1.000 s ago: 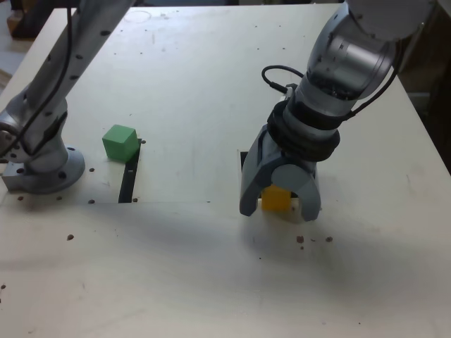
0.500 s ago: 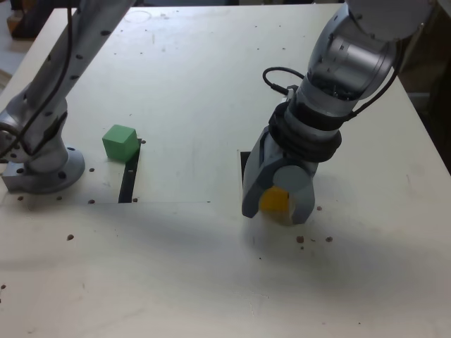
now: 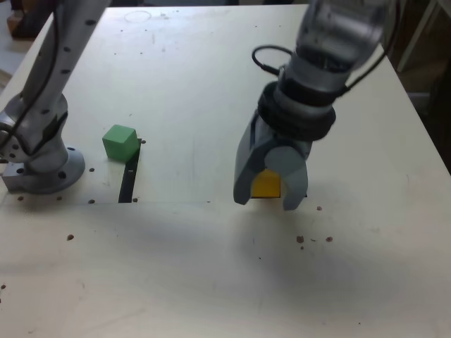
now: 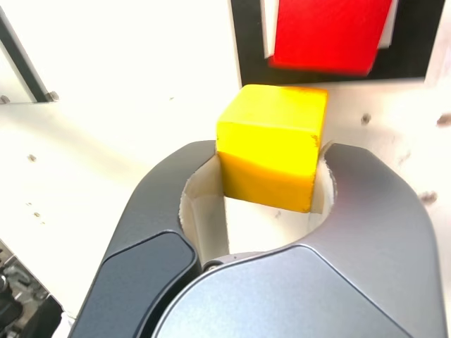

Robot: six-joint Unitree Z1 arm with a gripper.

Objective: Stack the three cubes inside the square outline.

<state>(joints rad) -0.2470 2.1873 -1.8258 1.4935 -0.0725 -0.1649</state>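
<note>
Robotics lab, arm bolted to marked worktop (image 3: 169, 267)

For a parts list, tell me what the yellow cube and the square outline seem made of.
Yellow cube: likely painted wood, satin; sharp edges with small dark nicks suggest it, though plastic is possible.

Square outline: flat matte black, perhaps tape or print; no thickness shows.

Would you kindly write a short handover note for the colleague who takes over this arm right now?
Gripper: closed on the yellow cube, which it holds between its jaws.
Red cube: at the square outline, over its white centre.
Green cube: on the table, by the upper end of the thin black slot in the exterior view.
Done: red placed, yellow gripped.
Left: set yellow on red, then fetch green and stack it on top, if that order suits.
</note>
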